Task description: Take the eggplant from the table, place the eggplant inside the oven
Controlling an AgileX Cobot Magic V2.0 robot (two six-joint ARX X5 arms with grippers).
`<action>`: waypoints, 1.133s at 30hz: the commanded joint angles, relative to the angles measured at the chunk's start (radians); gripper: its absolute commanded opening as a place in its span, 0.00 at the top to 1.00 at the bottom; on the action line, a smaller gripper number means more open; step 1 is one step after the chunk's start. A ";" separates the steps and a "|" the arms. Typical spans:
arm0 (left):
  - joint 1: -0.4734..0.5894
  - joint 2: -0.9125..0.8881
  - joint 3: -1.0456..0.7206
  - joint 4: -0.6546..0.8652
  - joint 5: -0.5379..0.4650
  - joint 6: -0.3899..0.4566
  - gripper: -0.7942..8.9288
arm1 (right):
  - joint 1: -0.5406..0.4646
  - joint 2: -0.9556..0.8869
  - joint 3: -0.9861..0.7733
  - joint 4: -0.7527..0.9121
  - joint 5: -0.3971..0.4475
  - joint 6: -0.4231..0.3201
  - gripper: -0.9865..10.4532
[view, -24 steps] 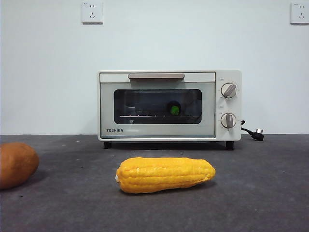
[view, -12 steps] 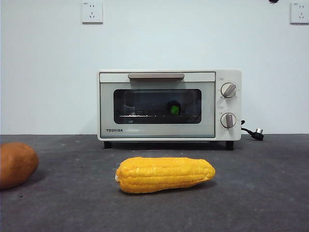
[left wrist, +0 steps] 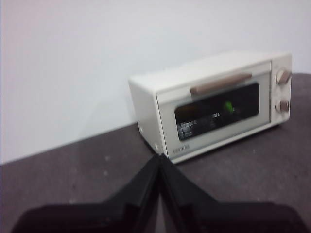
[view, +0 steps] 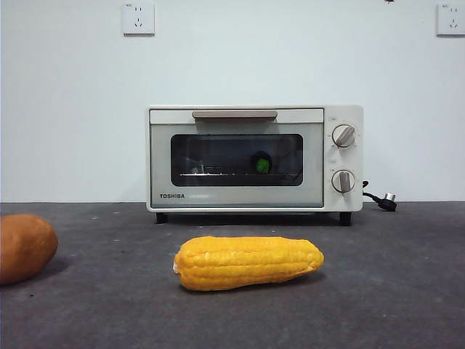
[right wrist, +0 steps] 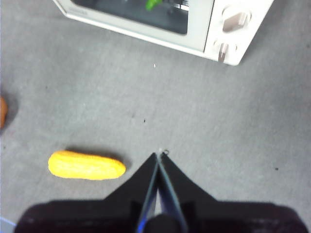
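Note:
The cream-white oven [view: 254,158] stands at the back of the table with its door closed. Through the dark glass, the eggplant [view: 261,163] lies on the wire rack, its green stem cap facing the door. The left wrist view looks at the oven [left wrist: 218,109] from a distance; a green spot of the eggplant [left wrist: 228,106] shows behind the glass. My left gripper [left wrist: 159,158] is shut and empty. My right gripper [right wrist: 158,155] is shut and empty, high above the table to the right of the corn.
A yellow corn cob [view: 248,262] lies on the dark grey table [view: 392,276] in front of the oven, also seen as the corn [right wrist: 86,165]. An orange-brown potato [view: 24,247] sits at the left edge. A power plug [view: 385,198] lies right of the oven.
A small dark arm tip at the top right edge of the front view has shifted left and nearly left the picture. The oven, corn and potato have not moved.

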 commanded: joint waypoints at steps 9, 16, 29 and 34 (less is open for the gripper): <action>0.003 -0.092 -0.210 0.015 -0.047 -0.086 0.92 | 0.000 0.005 0.001 0.025 0.005 -0.004 0.91; 0.003 -0.092 -0.263 0.014 -0.048 -0.112 0.92 | 0.000 0.005 0.001 0.025 0.005 -0.004 0.91; 0.003 -0.079 -0.278 0.016 -0.047 -0.152 0.92 | 0.000 0.005 0.001 0.025 0.005 -0.004 0.91; 0.003 -0.070 -0.278 0.016 -0.047 -0.152 0.92 | 0.000 0.005 0.001 0.025 0.005 -0.004 0.91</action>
